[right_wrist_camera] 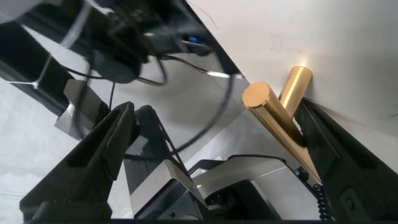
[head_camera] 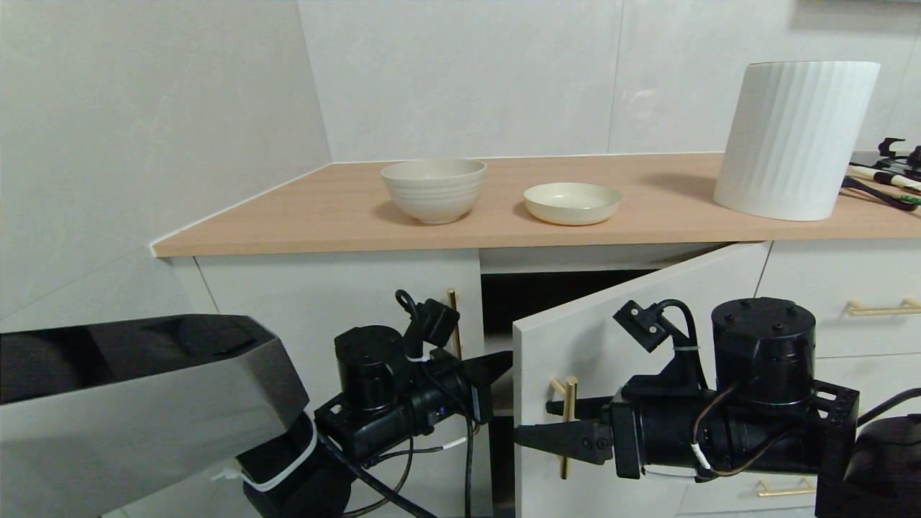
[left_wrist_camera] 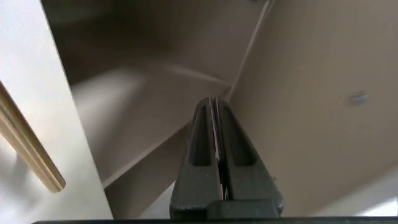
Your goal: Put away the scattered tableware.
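Note:
A cream bowl [head_camera: 434, 188] and a shallow cream dish [head_camera: 572, 202] stand side by side on the wooden counter [head_camera: 302, 216]. Below them a white cabinet door [head_camera: 619, 316] hangs partly open, with the dark inside showing. My right gripper [head_camera: 534, 421] [right_wrist_camera: 214, 109] is open at the door's gold handle [head_camera: 568, 424] [right_wrist_camera: 280, 106], which lies between its fingers, close to one finger. My left gripper [head_camera: 500, 363] [left_wrist_camera: 214, 118] is shut and empty, its tip at the cabinet opening and pointing inside.
A tall white ribbed container [head_camera: 795, 137] stands on the counter's right, with several utensils [head_camera: 885, 180] beyond it. The left cabinet door [head_camera: 338, 295] is closed and has its own gold handle [head_camera: 452, 324]. Drawers with gold pulls [head_camera: 881, 308] lie to the right. Walls close off the left.

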